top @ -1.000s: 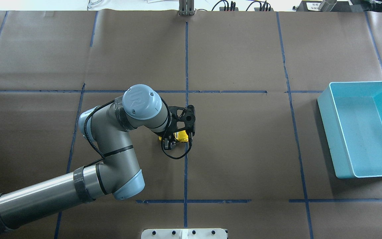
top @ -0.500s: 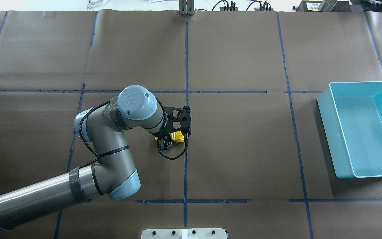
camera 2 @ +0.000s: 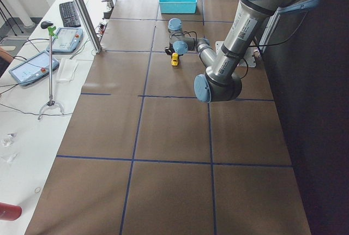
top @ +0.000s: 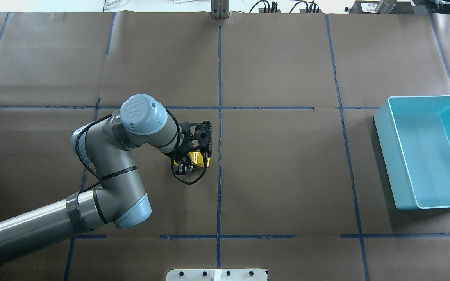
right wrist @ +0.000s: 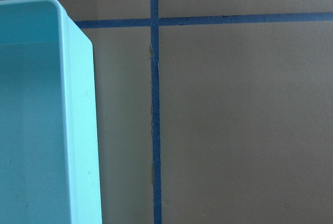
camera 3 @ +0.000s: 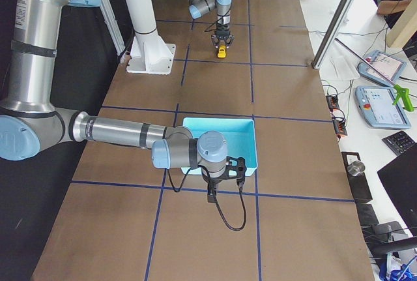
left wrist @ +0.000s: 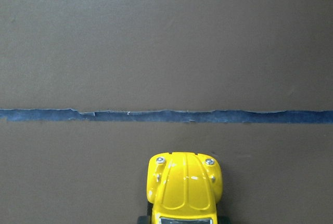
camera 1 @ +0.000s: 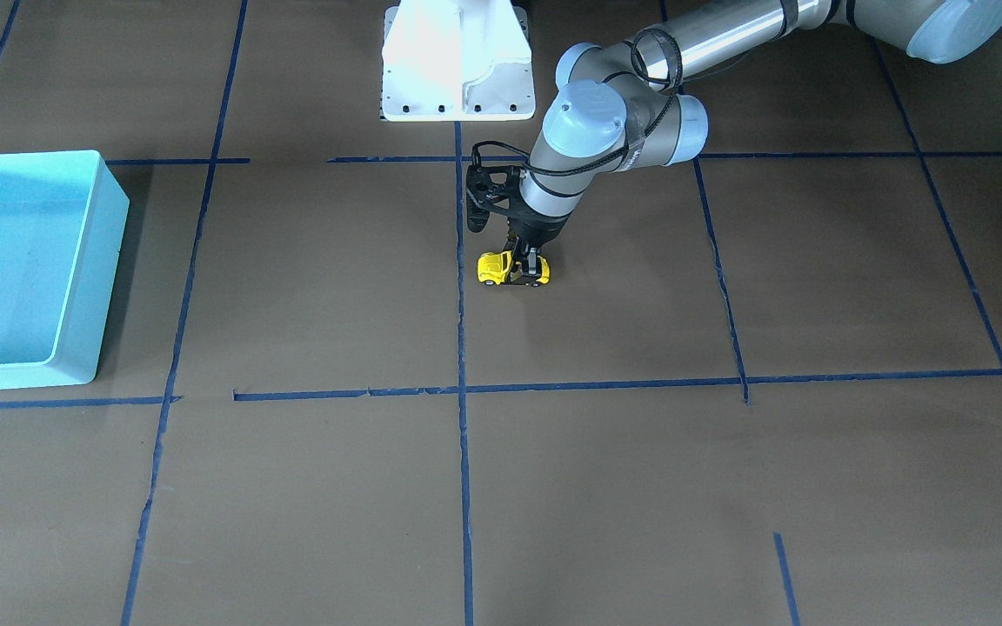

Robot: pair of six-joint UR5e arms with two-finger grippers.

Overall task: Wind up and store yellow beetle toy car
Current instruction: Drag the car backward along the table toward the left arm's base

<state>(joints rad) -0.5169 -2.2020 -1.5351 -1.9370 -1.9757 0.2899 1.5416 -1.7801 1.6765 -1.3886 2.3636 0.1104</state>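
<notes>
Left gripper (camera 1: 525,263) clamped on yellow beetle toy car (camera 1: 492,266), on table (camera 1: 605,487) just left of centre tape line (top: 219,78). Long axis crosswise, nose toward that line (light blue bin (top: 384,150) side). Wrist cap (top: 143,114) reads "UR".

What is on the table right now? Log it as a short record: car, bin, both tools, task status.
car: yellow beetle toy car, wheels down on the table, near its middle
left arm: left tool comes from above, shut on the car
right arm: right tool hangs over the table just outside the bin; open or shut cannot be told
bin: light blue bin, empty, far to the car's right
status: car not yet stored
</notes>
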